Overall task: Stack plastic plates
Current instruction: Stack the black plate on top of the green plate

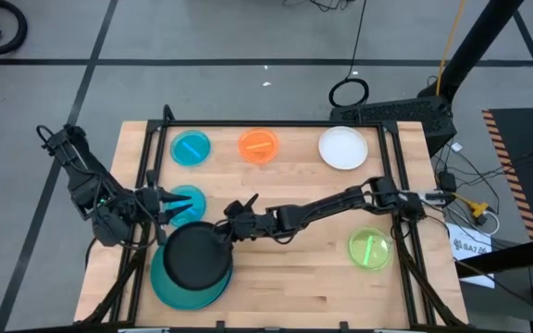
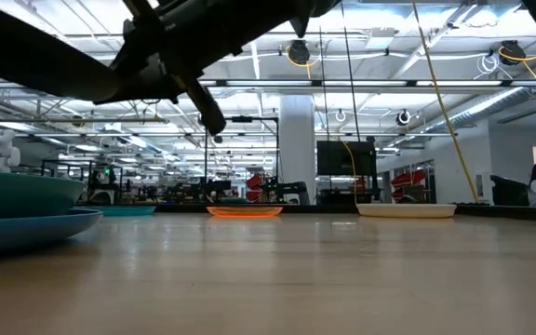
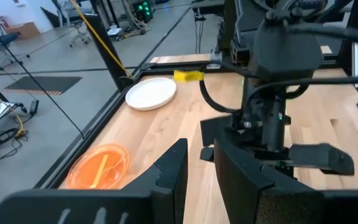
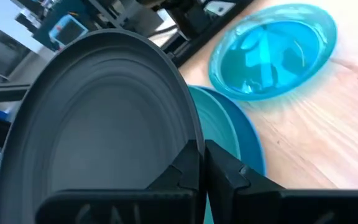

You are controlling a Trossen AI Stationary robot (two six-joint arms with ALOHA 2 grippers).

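High view shows one wooden table [image 1: 285, 268] with eight plates on it, counted by size. Two large ones sit stacked at the near left corner: a blue plate [image 1: 160, 289] at the bottom and a teal plate [image 1: 158, 268] on it. Two medium ones follow: a black plate [image 1: 196, 257], held tilted above that stack, and a white plate [image 1: 342, 148] at the far right corner. Four small ones remain: two cyan plates, one at far left [image 1: 191, 148] and one [image 1: 189, 200] just behind the stack; one orange plate [image 1: 258, 145] between the far cyan and the white; one green plate [image 1: 370, 249] near the right edge.

Two arms work. Reaching across the table, the right gripper [image 4: 202, 163] has its fingers pressed together on the black plate's rim. At the left edge, the left gripper [image 1: 160, 205] hangs high above the nearer cyan plate, jaws a little apart with nothing between them.
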